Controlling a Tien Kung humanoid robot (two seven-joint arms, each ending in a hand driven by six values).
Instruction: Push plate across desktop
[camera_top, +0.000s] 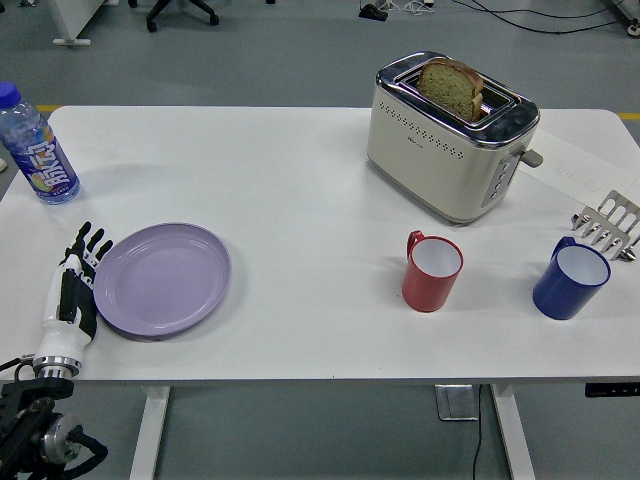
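Left hand (74, 293): white shell on the back, black jointed fingers (92, 243), silver metal wrist ring. Black forearm below with black cables looping around it.

The plate (162, 279) is lying near the table's (300, 190) left front edge, with the left hand (74, 290) sitting against its left rim and the bottle (36, 148) standing behind. The toaster (450, 135), holding bread (452, 88), is standing right of centre at the back. Two mugs (432, 270) (571, 278) are standing before it, tongs (608, 225) lying at the right edge.
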